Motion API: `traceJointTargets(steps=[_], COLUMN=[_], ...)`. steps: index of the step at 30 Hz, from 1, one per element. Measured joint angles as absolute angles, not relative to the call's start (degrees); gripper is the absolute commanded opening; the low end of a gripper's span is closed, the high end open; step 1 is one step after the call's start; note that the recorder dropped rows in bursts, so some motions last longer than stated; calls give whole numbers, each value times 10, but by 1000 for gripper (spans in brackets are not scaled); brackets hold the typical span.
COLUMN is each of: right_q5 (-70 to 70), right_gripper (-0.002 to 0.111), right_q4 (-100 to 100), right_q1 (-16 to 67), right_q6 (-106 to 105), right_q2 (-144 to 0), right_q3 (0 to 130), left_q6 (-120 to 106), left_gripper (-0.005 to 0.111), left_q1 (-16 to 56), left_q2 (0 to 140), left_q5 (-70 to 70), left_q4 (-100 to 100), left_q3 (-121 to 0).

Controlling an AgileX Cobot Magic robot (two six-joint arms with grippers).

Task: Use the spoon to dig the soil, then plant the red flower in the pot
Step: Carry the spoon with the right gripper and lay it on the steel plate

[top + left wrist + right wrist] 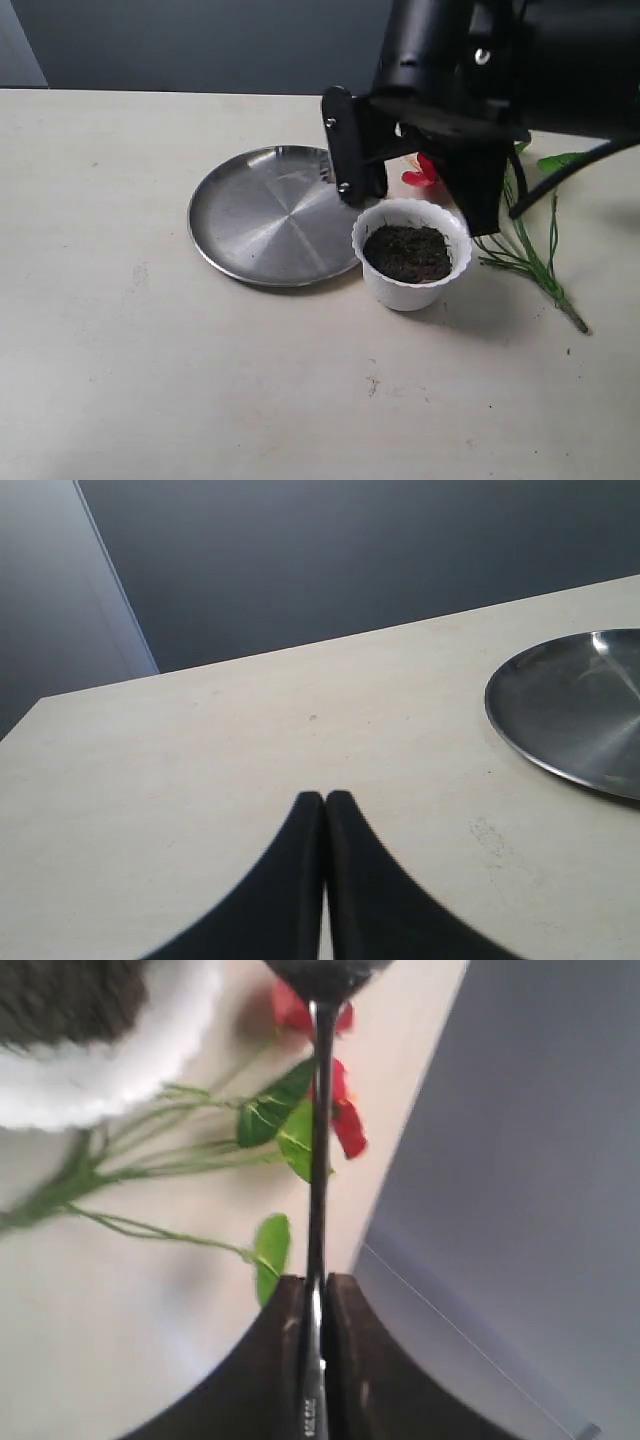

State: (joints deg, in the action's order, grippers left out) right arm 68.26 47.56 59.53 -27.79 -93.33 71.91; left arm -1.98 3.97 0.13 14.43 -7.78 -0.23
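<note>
White scalloped pot (411, 254) of dark soil (407, 251): on table (120, 340), touching steel plate (268, 213). Red flower (338, 1110): lying flat behind pot. Right gripper (316, 1295): fingers clamped on spoon (319, 1140) handle. Left gripper (325, 805): fingers pressed together, holding nothing.

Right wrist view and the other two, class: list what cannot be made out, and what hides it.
- Slim steel spoon: bowl cut off by the frame edge in the right wrist view; hidden behind the right gripper in the exterior view.
- Artificial red flower: blooms mostly behind that gripper in the exterior view.
- Small white scalloped pot: blurred, cropped in the right wrist view.
- Round steel plate: cut off in the left wrist view.
</note>
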Motion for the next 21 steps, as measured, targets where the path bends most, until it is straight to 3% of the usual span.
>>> traceJointTargets(steps=[9, 21], right_q5=[442, 422], right_gripper=[-1, -1], right_q4=[226, 99], right_q1=[572, 497], right_q6=[-301, -302], right_q2=[-1009, -1188], right_q3=[813, 963], left_q6=[-20, -20], left_gripper=[0, 0], left_q1=[40, 40], left_q2=[1, 1], left_q5=[144, 144], left_q4=[-78, -78], left_q3=[-2, -2])
